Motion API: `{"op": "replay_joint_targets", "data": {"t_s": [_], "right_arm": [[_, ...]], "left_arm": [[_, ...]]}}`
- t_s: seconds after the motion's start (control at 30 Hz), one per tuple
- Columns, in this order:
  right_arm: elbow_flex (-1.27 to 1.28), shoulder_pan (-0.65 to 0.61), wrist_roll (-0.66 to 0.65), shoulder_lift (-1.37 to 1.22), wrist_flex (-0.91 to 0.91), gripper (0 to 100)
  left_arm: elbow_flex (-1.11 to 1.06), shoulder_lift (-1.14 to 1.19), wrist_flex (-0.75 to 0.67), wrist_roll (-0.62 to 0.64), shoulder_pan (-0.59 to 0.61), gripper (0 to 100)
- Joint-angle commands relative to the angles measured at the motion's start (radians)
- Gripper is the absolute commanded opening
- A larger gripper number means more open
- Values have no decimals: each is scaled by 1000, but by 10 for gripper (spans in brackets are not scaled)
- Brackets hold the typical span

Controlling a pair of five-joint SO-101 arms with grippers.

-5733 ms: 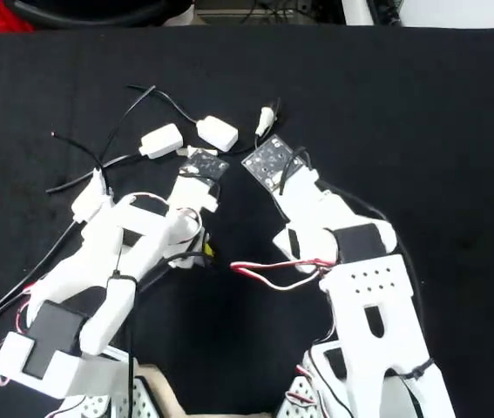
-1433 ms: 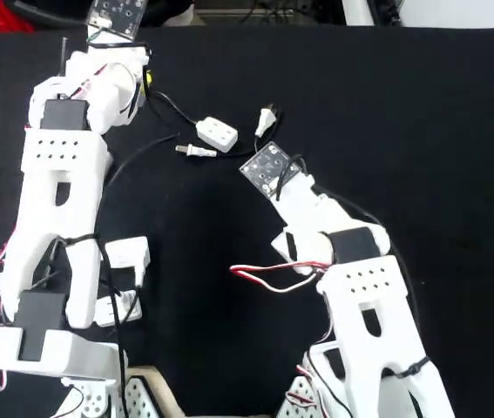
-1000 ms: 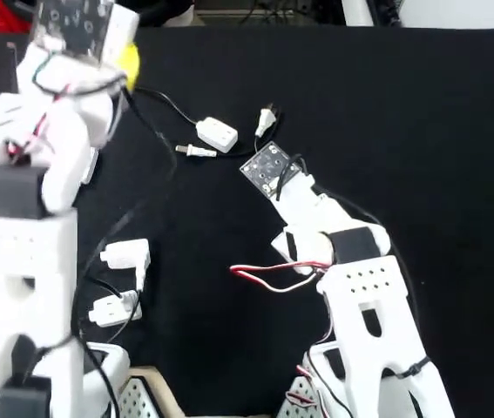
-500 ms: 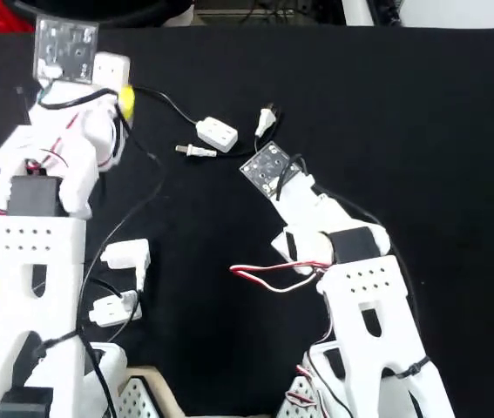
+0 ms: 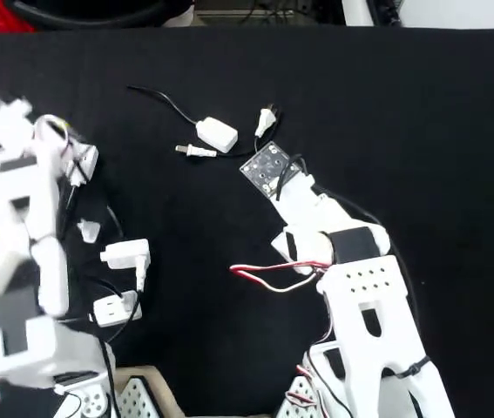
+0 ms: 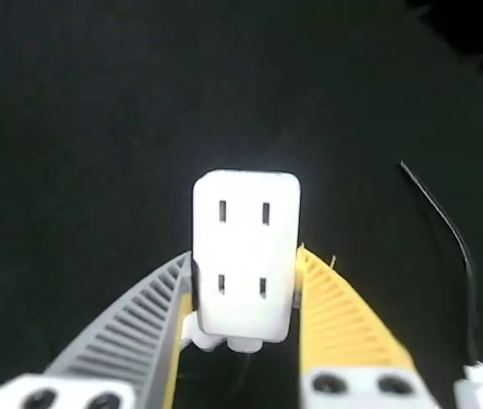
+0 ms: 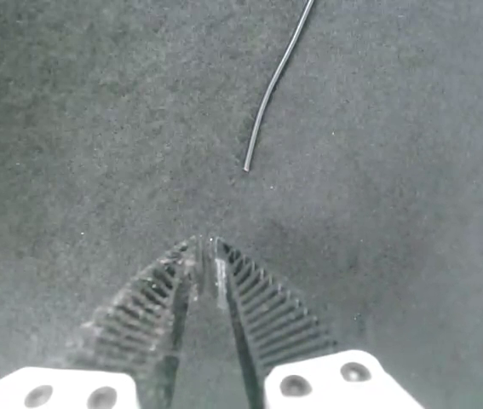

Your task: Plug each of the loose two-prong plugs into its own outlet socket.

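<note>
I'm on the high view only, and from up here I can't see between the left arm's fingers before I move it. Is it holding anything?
Observer: Yes. In the left wrist view, the left gripper is shut on a white outlet socket.
Operator: Which way does the socket face?
Observer: Toward the wrist camera. Two pairs of slots show, and all of them are empty.
Operator: And the right gripper?
Observer: In the right wrist view, the right gripper has its tips together over the black cloth, with the loose end of a black wire lying just ahead of them.
</note>
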State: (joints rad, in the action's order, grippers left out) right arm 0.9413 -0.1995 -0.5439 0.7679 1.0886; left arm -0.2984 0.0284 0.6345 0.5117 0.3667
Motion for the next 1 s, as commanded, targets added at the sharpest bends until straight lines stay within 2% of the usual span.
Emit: {"op": "replay_joint_targets", "data": {"t_s": [0.0, 0.07, 0.23, 0.43, 0.6, 0.77, 0.97], "right_arm": [[-5, 12, 0, -2, -18, 13], [-5, 14, 0, -2, -18, 13], [-5, 14, -2, -2, -18, 13], [-5, 15, -3, -2, -18, 13], [-5, 15, -3, -2, -18, 13], [-8, 29, -3, -1, -9, 14], [-94, 195, -57, 1, 87, 14]], "left_arm": [[374, 31, 261, 28, -62, 30], [487, 29, 342, 2, -96, 30], [704, -11, 443, -109, -160, 29], [765, -152, 591, -222, -217, 29], [763, -310, 822, -368, -344, 29], [630, -321, 937, -614, -499, 29], [236, -307, 850, -855, -608, 30]]}}
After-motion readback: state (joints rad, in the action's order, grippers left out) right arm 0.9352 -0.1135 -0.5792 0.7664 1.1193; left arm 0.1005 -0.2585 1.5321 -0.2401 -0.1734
